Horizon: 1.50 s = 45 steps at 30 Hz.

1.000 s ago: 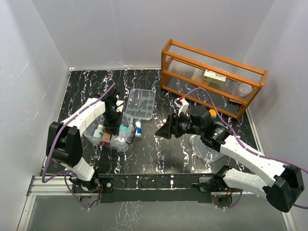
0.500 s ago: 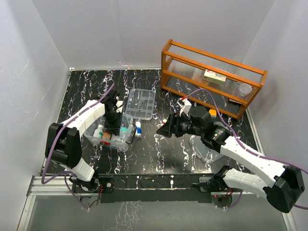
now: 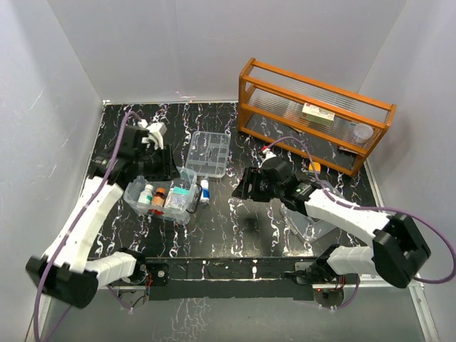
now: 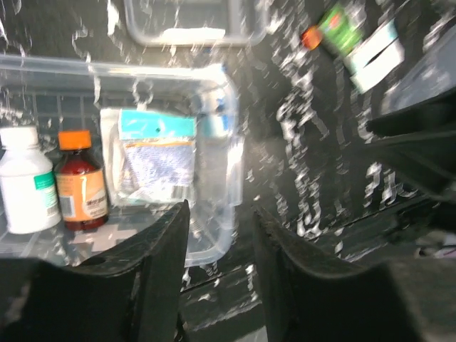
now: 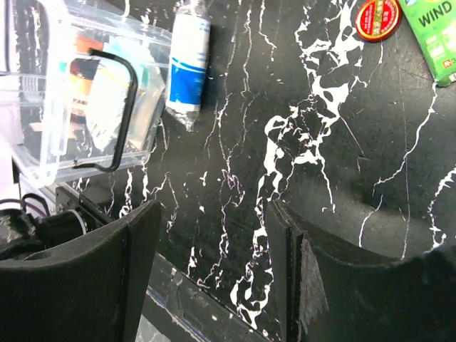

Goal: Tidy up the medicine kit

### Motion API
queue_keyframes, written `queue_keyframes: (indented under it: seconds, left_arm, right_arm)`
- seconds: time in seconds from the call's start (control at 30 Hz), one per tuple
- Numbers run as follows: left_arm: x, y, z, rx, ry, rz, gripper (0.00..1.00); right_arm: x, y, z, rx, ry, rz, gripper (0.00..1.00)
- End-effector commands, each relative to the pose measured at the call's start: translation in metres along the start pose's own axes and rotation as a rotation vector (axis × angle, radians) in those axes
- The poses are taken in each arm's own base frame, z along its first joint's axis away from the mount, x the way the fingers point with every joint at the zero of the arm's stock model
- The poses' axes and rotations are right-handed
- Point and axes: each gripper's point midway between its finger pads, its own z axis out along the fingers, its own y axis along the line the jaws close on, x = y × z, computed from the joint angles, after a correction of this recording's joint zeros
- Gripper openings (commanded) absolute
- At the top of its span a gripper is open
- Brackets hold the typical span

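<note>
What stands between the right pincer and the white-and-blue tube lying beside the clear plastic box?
Nothing visible does. Only bare black marbled tabletop separates the open right pincer from the white-and-blue tube, which lies flat just outside the wall of the clear plastic box.

The black, white-veined tabletop (image 3: 235,221) carries the medicine kit (image 4: 142,69) just ahead of the left jaws. Ahead of the right jaws lie a white-and-blue tube (image 5: 189,60) to their left, a red tin (image 5: 377,18) and green box (image 5: 431,35) to their right.
</note>
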Motion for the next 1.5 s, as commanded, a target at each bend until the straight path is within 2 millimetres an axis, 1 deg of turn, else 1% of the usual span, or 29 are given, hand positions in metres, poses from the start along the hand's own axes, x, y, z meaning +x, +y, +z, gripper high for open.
queue_keyframes:
  seconds: [0.0, 0.07, 0.17, 0.27, 0.33, 0.43, 0.53, 0.6, 0.7, 0.8, 0.83, 0.93, 1.03, 1.1, 1.23, 1.27, 1.33, 1.4, 1.47]
  left_arm:
    - [-0.018, -0.027, -0.048, 0.136, -0.254, -0.04, 0.44]
    - [-0.022, -0.033, -0.065, 0.18, -0.365, -0.032, 0.49]
    - [-0.017, -0.04, -0.084, 0.252, -0.485, -0.008, 0.52]
    - [-0.01, -0.041, -0.098, 0.283, -0.57, -0.026, 0.56]
    - [-0.005, -0.04, -0.104, 0.298, -0.608, -0.043, 0.58]
    - [0.001, -0.04, -0.106, 0.325, -0.634, -0.079, 0.61]
    - [0.005, -0.042, -0.108, 0.348, -0.638, -0.102, 0.62]
    - [0.007, -0.039, -0.109, 0.337, -0.639, -0.116, 0.62]
    - [0.01, -0.037, -0.113, 0.321, -0.64, -0.11, 0.64]
    - [0.01, -0.035, -0.118, 0.3, -0.643, -0.102, 0.65]
    - [0.01, -0.035, -0.119, 0.297, -0.645, -0.099, 0.65]
    - [0.009, -0.034, -0.119, 0.289, -0.64, -0.092, 0.66]
    - [0.008, -0.034, -0.116, 0.285, -0.627, -0.088, 0.66]
    - [0.007, -0.035, -0.114, 0.286, -0.617, -0.085, 0.66]
    - [0.005, -0.036, -0.112, 0.284, -0.601, -0.088, 0.67]
    - [0.004, -0.037, -0.112, 0.284, -0.599, -0.09, 0.67]
    - [0.002, -0.038, -0.113, 0.287, -0.594, -0.097, 0.67]
    - [0.0, -0.04, -0.115, 0.294, -0.596, -0.103, 0.67]
    - [-0.002, -0.041, -0.117, 0.301, -0.601, -0.116, 0.67]
  right_arm:
    - [-0.018, 0.018, 0.015, -0.037, -0.063, 0.064, 0.58]
    - [-0.013, 0.016, 0.024, -0.023, -0.05, 0.08, 0.58]
    - [-0.012, 0.014, 0.035, -0.007, -0.041, 0.107, 0.58]
    - [-0.01, 0.012, 0.045, 0.017, -0.026, 0.107, 0.58]
    - [-0.006, 0.01, 0.052, 0.027, -0.008, 0.107, 0.57]
    - [0.006, 0.018, 0.064, 0.008, 0.034, 0.093, 0.57]
    - [0.016, 0.051, 0.077, -0.107, 0.069, -0.005, 0.59]
    - [0.02, 0.057, 0.089, -0.086, 0.082, -0.029, 0.6]
    - [0.018, 0.054, 0.108, -0.035, 0.077, -0.008, 0.58]
    - [0.01, 0.051, 0.119, 0.001, 0.048, 0.002, 0.53]
    - [0.014, 0.045, 0.128, 0.024, 0.061, -0.001, 0.51]
    - [0.021, 0.039, 0.14, 0.045, 0.089, -0.008, 0.45]
    - [0.027, 0.035, 0.147, 0.039, 0.111, -0.017, 0.44]
    - [0.031, 0.038, 0.152, 0.01, 0.127, -0.034, 0.44]
    - [0.029, 0.039, 0.159, -0.002, 0.111, -0.047, 0.43]
    - [0.029, 0.037, 0.16, 0.004, 0.106, -0.048, 0.42]
    - [0.03, 0.033, 0.162, 0.01, 0.102, -0.05, 0.34]
    - [0.032, 0.029, 0.163, 0.018, 0.1, -0.054, 0.2]
    - [0.031, 0.025, 0.159, 0.022, 0.091, -0.052, 0.1]
